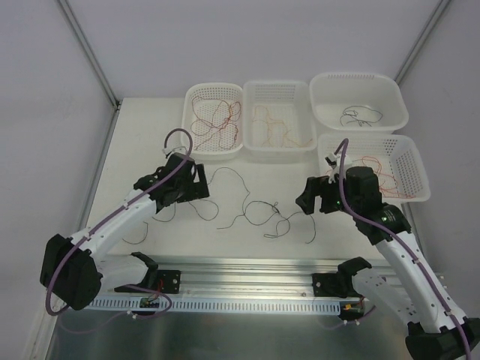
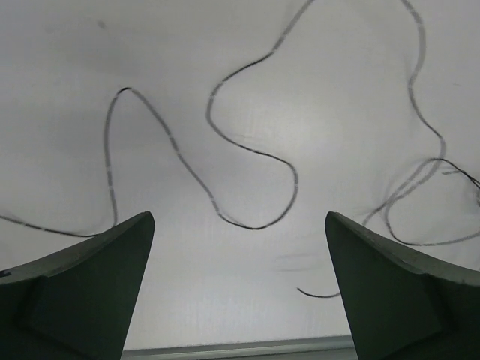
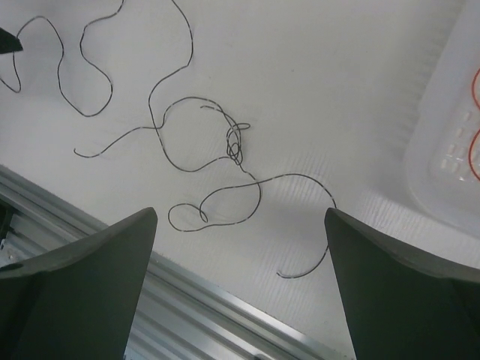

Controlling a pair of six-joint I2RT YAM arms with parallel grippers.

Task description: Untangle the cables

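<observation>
From where I stand, the white table [image 1: 142,142] takes up most of the scene. Four white mesh baskets [image 1: 276,85] sit along its far side, and reddish strands [image 1: 214,118] lie in the leftmost. Both arms reach in from the near edge. The left gripper [image 2: 240,225] has its jaws spread wide with nothing between them, hanging over bare tabletop and loose loops. The right gripper [image 3: 240,217] is just as wide and just as empty.

The black cables [image 2: 259,227] sprawl across the table between the two arms in lazy squiggles. They meet in one small knot [image 3: 235,142] roughly midway, nearer the right gripper.

These look like hair-thin wires, nearly weightless and completely limp, so I'd expect them to slide off smooth fingers. They probably won't hold any shape once lifted. A hard tug would likely cinch the knot tighter. I'd judge the best hold is on a strand just beside the knot on either side. One gripper should pin while the other eases a loop outward gently.
</observation>
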